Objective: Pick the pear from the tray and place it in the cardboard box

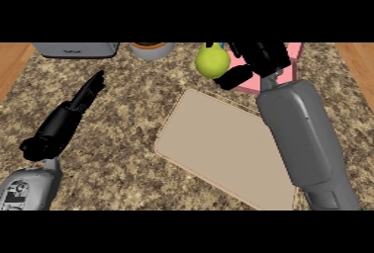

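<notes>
Where the grey right forearm (303, 138) reaches the far side of the bench (124, 123), the right robot hand (261, 55) is seen curled against the pear (211, 62). Its fingers are bent over the fruit's upper right side, and the thumb (235, 77) is tucked under it. The pear is thus clamped in that hand. It is held beyond the far edge of the tray (211, 148), off its surface and just beside the left edge of the pink box (294, 59). Whether the pear is lifted clear of the bench cannot be told from this view. Much of the pink box is hidden by the hand and wrist, so its inside is only partly shown. The beige tray is laid at an angle in the middle of the speckled bench, and its right side is crossed by the right forearm. The left robot hand (66, 118) is stretched out at the left with fingers straight and held together, well apart from the tray and the pear, and nothing is held in it. Along the far edge, a grey appliance (76, 49) and a grey cup (152, 50) are set side by side, left of the pear.
</notes>
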